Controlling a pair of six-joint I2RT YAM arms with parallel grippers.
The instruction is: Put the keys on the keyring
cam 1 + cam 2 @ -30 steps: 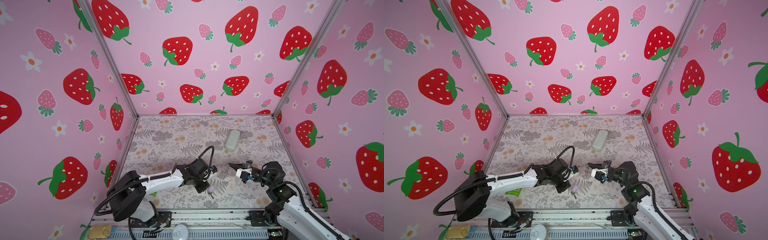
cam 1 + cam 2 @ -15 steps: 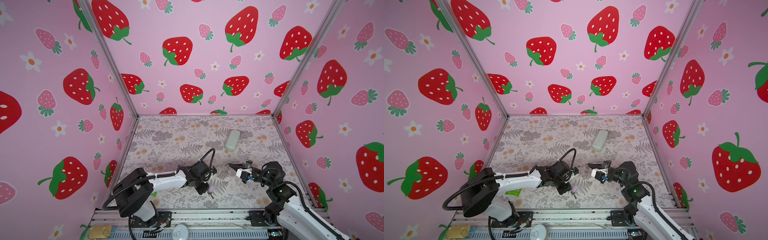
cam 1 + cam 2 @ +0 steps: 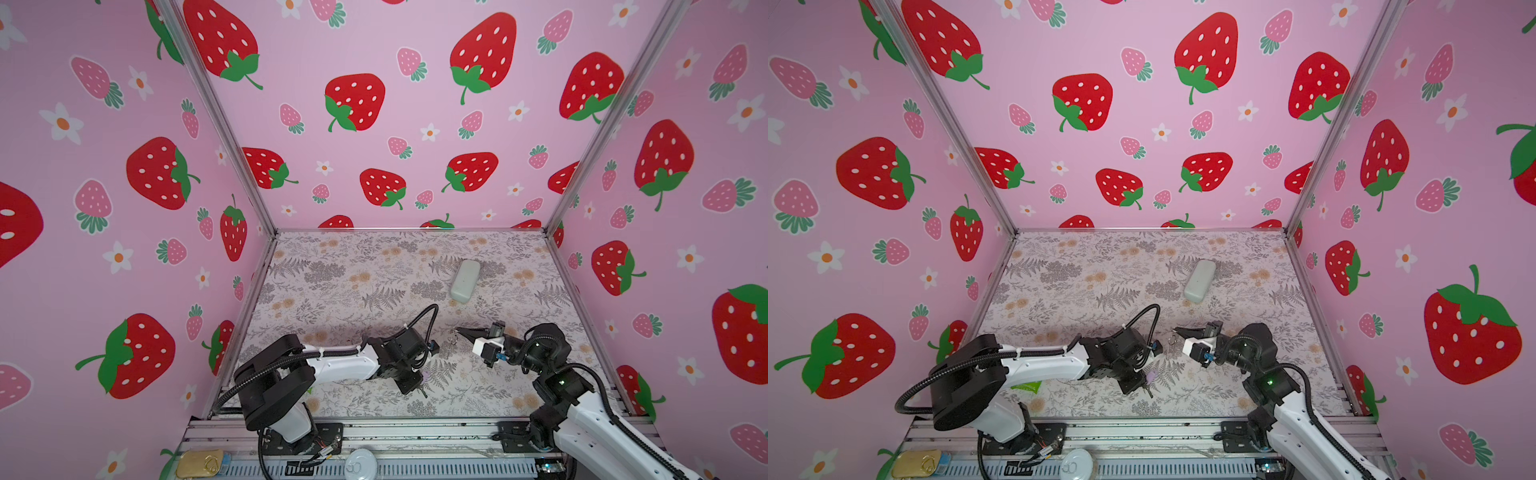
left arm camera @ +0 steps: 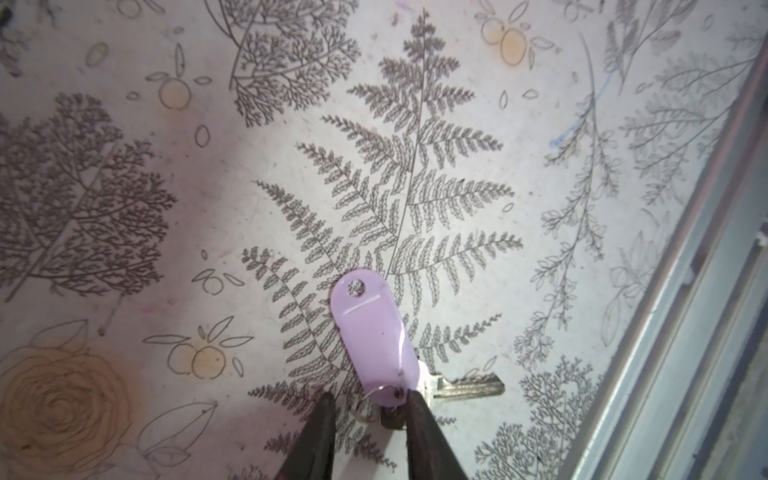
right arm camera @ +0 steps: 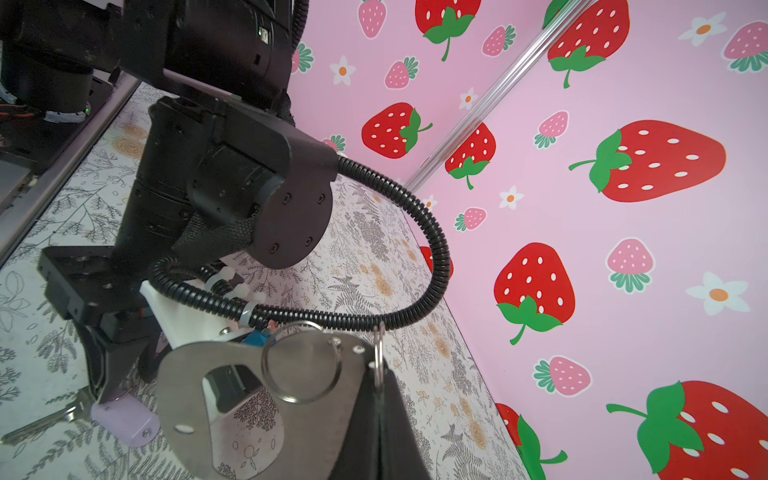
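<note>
Case (image 3: pixel 465 281) well apart from keys (image 4: pixel 374 332); green packet (image 3: pixel 1026 386) beneath left arm (image 3: pixel 1042 365).

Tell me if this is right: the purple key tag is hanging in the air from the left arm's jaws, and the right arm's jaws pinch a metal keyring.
No. The purple key tag lies on the table, with the left arm's jaws open either side of its ring end; the left wrist view shows it. The right arm's jaws do pinch a metal keyring.

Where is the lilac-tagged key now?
The key lies on the floral mat, front centre in both top views, its end between the left gripper's open fingers.
</note>
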